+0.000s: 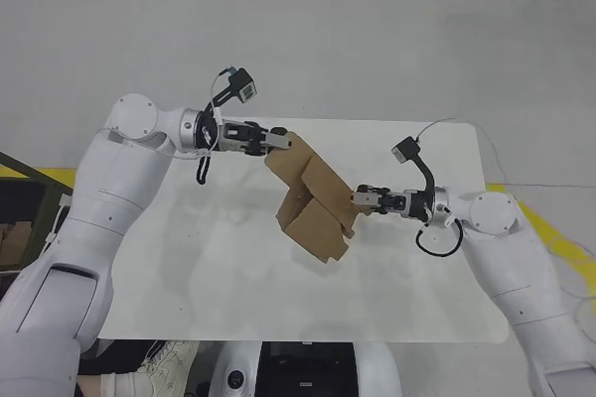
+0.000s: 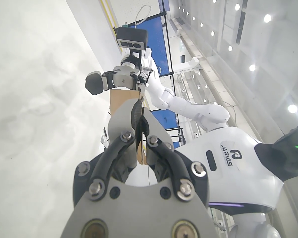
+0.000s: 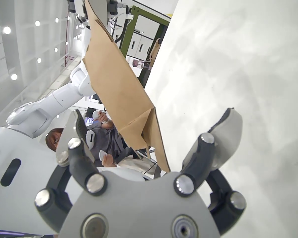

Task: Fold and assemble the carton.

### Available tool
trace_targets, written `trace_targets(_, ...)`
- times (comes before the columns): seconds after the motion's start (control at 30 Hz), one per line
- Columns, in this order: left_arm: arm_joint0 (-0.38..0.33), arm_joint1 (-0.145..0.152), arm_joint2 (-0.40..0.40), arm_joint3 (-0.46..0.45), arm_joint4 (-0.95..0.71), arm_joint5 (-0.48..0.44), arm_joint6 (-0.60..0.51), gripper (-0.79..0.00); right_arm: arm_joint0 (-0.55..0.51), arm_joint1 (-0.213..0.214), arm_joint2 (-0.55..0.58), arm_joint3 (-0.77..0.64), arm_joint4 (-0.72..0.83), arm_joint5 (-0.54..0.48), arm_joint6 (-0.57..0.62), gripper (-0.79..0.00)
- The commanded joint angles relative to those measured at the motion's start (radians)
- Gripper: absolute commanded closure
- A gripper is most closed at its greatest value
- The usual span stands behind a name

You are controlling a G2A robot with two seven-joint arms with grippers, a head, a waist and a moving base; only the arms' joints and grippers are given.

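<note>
Aloft, carton point(image 1: 313, 198) between left tool point(image 1: 275, 142) and right tool point(image 1: 360, 197)

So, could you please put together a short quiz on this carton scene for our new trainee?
1. True or false: the right gripper is clamped shut on the carton.
2. Which gripper is pinching an edge of the carton? A) the left gripper B) the right gripper C) neither
3. Fill in the blank: the surface beneath both arms is a white ____.

Key:
1. False. Its fingers are spread open, with a carton flap between them.
2. A
3. table
</note>
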Motion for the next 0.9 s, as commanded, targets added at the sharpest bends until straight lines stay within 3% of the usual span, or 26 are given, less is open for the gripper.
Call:
trace_targets(0.0, 0.002, 0.000, -0.001, 0.001, -0.001, 0.004, -0.003, 0.000, 0.010, -0.002, -0.009, 0.021, -0.005, -0.009, -0.004, -0.369)
trace_targets(0.03, 0.002, 0.000, -0.002, 0.001, 0.000, 0.004, -0.003, 0.000, 0.011, -0.004, -0.013, 0.028, 0.005, -0.013, -0.005, -0.228)
trace_targets(0.07, 0.002, -0.001, -0.002, 0.002, 0.001, 0.005, -0.004, 0.000, 0.014, -0.005, -0.016, 0.036, 0.010, -0.019, -0.002, -0.194)
trace_targets(0.27, 0.002, 0.000, -0.010, 0.007, -0.001, 0.006, -0.010, 0.000, 0.033, -0.010, -0.042, 0.062, 0.038, -0.030, 0.048, -0.142)
trace_targets(0.53, 0.003, 0.002, -0.024, 0.022, 0.006, 0.007, -0.014, 0.000, 0.054, -0.017, -0.060, 0.094, 0.081, -0.056, 0.078, -0.148)
trace_targets(0.77, 0.004, 0.005, -0.039, 0.038, 0.000, 0.007, -0.023, 0.000, 0.062, -0.020, -0.066, 0.111, 0.117, -0.068, 0.098, -0.022)
trace_targets(0.87, 0.006, 0.005, -0.043, 0.042, -0.006, 0.005, -0.028, 0.000, 0.064, -0.021, -0.067, 0.116, 0.131, -0.073, 0.106, -0.015)
